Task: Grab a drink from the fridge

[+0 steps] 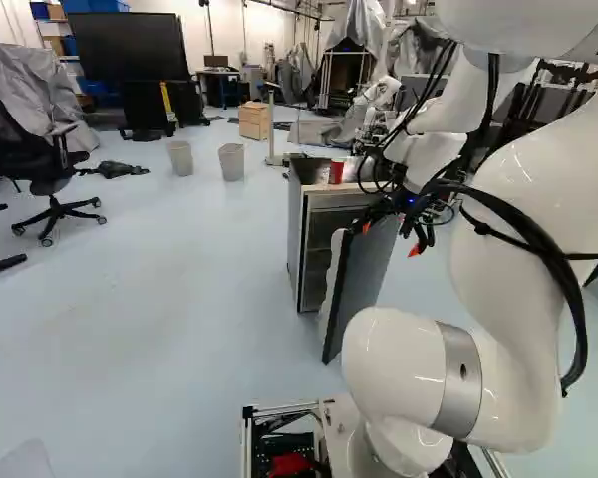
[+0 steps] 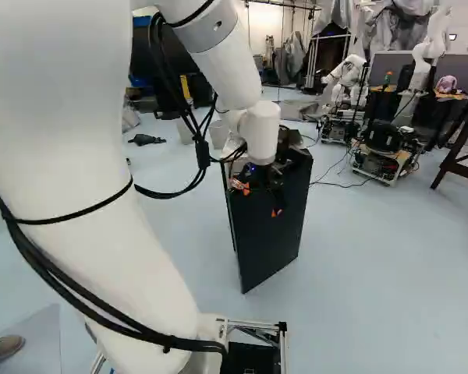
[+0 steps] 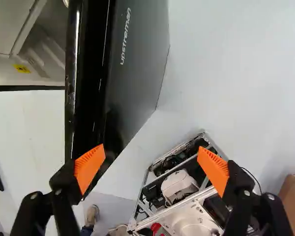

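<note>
Fingers spread wide and empty, a gripper (image 3: 151,162) hovers by the outer face of an open door (image 2: 269,222) on a fridge (image 1: 295,224) at the base's twelve o'clock, where brushing it toward nine could shut in the unseen drink.

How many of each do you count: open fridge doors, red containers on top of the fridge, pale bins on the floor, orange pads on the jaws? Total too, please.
Open fridge door: 1
Red container on the fridge: 1
Pale bins: 2
Orange pads: 2
Total: 6
</note>
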### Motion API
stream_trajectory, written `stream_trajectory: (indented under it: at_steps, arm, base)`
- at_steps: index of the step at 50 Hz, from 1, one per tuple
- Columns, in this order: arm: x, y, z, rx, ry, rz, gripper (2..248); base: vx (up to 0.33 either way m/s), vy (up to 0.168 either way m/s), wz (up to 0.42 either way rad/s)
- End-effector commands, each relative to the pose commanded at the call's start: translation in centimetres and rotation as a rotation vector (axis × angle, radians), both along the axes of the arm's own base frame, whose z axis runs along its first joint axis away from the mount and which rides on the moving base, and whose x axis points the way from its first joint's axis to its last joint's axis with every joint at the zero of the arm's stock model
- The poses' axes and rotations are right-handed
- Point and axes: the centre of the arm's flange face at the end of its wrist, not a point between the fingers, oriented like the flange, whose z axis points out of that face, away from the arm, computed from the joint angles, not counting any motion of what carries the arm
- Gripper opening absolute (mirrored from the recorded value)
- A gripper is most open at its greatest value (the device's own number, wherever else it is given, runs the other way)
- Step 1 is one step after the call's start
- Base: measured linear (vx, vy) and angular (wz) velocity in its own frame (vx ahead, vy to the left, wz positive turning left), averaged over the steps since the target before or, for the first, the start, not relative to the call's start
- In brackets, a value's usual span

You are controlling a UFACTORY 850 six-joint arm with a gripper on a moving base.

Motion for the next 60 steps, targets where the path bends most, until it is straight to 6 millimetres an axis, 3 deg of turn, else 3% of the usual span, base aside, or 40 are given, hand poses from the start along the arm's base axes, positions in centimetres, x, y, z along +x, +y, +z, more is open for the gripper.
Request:
stream_trajectory:
  at_steps: [60]
  arm:
    - [5.9, 5.0, 0.1, -0.005, -0.013, 0.15, 247]
  base:
    - [0.0, 0.0, 0.0]
